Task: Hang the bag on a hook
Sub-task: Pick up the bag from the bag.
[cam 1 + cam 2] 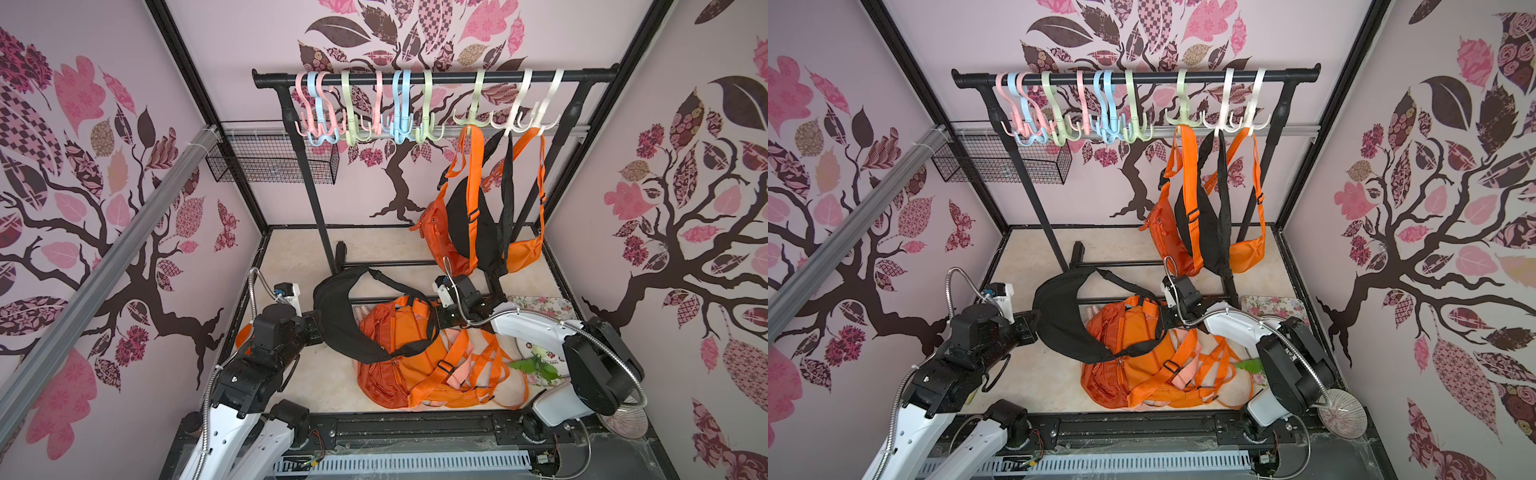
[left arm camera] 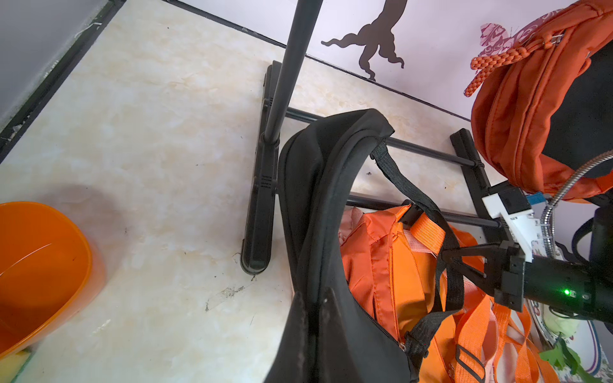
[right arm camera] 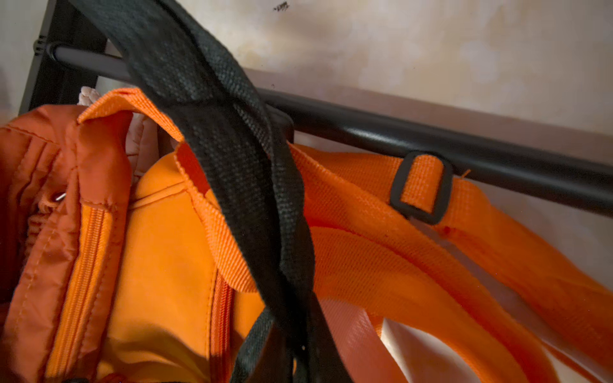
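Observation:
A black sling bag hangs lifted over a pile of orange bags. My left gripper is shut on the edge of the bag's body. The bag's black strap loops across to my right gripper, which is shut on it; the left wrist view shows those fingers pinching the strap. Pastel hooks hang from the black rail high at the back, well above both grippers.
On the right-hand hooks hang an orange bag, a black bag and another orange bag. The rack's base bars lie under the pile. An orange bowl, a wire basket and a floral tray stand around.

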`<state>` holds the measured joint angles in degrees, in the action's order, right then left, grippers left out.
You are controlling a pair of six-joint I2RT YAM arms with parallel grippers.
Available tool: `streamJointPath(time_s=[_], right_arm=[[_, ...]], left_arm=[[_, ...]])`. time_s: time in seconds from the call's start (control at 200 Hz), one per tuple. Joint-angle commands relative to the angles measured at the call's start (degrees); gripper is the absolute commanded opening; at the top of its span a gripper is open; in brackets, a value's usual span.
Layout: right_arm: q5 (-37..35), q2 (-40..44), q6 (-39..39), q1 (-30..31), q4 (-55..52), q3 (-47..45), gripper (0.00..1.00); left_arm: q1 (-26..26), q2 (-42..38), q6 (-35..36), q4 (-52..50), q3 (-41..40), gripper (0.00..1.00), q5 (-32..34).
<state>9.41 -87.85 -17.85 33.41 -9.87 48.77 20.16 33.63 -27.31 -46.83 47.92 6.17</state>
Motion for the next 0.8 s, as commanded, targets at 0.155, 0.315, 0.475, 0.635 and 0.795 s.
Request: streamJointPath(time_s=[0.155, 0.315, 0.475, 0.635, 0.795], right_arm=[[-2.4, 4.5, -0.3, 0.0, -2.3, 1.0, 0.0], [-5.1, 10.8, 0.5, 0.1, -5.3, 2.5, 0.0], [-9.9, 17.3, 3.0, 0.3, -10.0, 6.2, 0.0], [-14.6, 24.1, 5.7, 0.5, -8.6, 8.7, 0.0], [-17.1, 26.2, 9.0, 0.4, -9.4, 15.8, 0.0]], left_arm=[[-0.2, -4.0, -0.4, 4.1, -0.4, 0.0, -0.6], [-0.2, -6.6, -0.2, 6.7, -0.8, 0.0, -1.5], [-0.2, -11.1, -1.0, 12.6, -2.6, 0.0, -4.4], [-0.2, -14.8, 0.4, 16.5, -2.7, 0.0, -6.9], [-0.2, -16.1, 3.0, 18.6, -0.9, 0.0, -9.6]])
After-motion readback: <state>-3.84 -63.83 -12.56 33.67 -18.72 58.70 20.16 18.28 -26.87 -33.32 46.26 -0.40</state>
